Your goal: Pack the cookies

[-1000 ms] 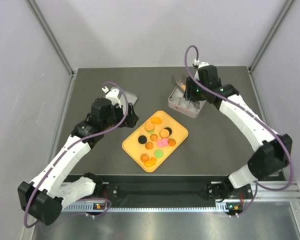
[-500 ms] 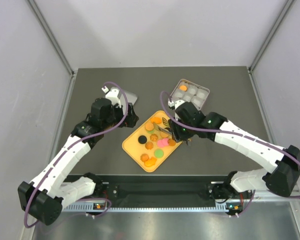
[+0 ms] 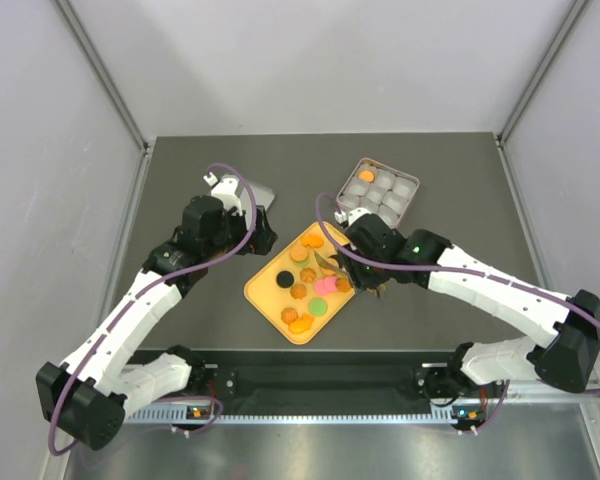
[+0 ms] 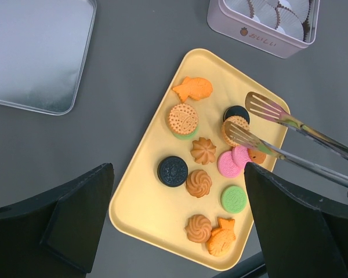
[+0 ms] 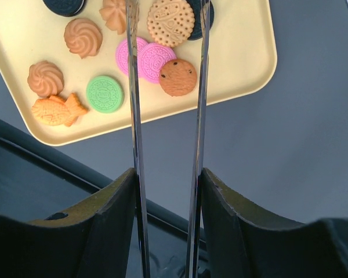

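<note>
Right claw (image 5: 167,179) pinching tongs (image 4: 265,106), blades apart above cookies (image 4: 183,118) at tray (image 4: 145,197) edge, left claw (image 4: 178,168) spread wide over table (image 4: 133,69)

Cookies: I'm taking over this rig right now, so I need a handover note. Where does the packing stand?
Left gripper: fingers open, empty, near the lid.
Right gripper: shut on the tongs, whose tips stand apart over the orange tray.
Cookies: about a dozen on that tray; one orange cookie in a corner cup of the pink tin.
Done: one packed. Left: all the rest.
</note>
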